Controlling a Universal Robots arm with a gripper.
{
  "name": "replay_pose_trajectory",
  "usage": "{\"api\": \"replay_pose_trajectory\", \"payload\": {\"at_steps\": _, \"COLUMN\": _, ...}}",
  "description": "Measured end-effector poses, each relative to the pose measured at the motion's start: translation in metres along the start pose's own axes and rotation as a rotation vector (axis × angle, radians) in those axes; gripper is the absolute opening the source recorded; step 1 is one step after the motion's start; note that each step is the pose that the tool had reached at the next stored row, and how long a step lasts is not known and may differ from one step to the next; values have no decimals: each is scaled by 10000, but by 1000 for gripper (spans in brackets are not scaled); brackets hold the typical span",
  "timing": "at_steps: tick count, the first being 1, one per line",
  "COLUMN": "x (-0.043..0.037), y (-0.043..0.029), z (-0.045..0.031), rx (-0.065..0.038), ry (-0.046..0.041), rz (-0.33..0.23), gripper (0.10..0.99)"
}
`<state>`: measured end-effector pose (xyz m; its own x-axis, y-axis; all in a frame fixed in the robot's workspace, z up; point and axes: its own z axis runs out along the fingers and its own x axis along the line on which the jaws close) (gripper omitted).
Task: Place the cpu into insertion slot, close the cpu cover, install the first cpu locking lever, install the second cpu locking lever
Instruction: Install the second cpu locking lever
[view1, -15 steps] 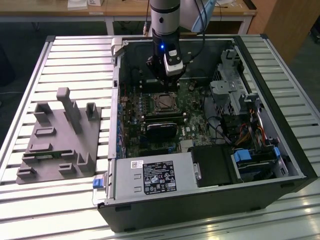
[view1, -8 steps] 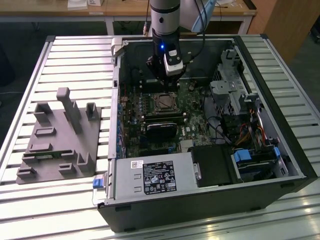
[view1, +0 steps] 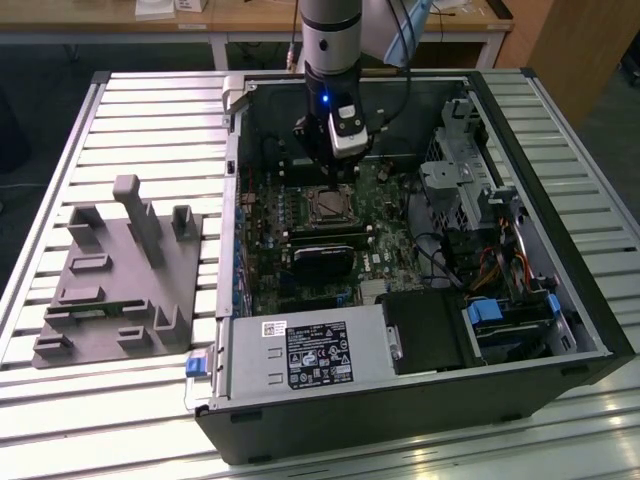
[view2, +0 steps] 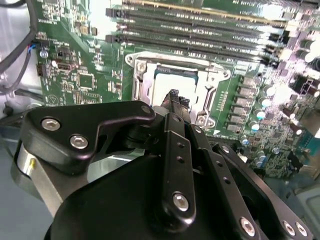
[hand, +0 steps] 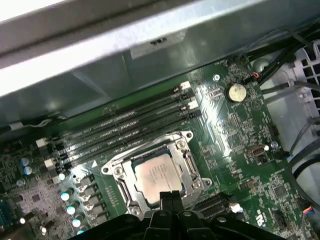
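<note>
The cpu (hand: 156, 176) lies flat in the insertion slot (hand: 116, 171), its dull metal face up. The silver cpu cover (hand: 189, 161) lies down around it, and the chip shows through its window. My gripper (hand: 170, 197) hangs just above the near edge of the socket with its two thin black fingertips (hand: 164, 198) pressed together and nothing between them. In the second wrist view the gripper (view2: 177, 98) stands over the cpu (view2: 175, 77) and the cover (view2: 211, 86). In the exterior view the gripper (view1: 338, 165) hovers over the socket (view1: 328, 205) inside the open computer case.
Long black memory slots (hand: 125, 131) run beside the socket. A black card (view1: 322, 256) sits in front of it on the board. Case walls (view1: 232, 200), a drive cage with cables (view1: 500, 270) and the power supply (view1: 300, 355) ring the board. A grey fixture block (view1: 120, 270) stands on the slatted table.
</note>
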<state>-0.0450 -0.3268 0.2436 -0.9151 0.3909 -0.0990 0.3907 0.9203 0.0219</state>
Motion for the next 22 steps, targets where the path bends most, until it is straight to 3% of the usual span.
{"api": "replay_pose_trajectory", "payload": {"at_steps": 22, "x": -120, "y": -291, "z": 36, "rx": -20, "ry": 4, "rz": -210, "gripper": 106}}
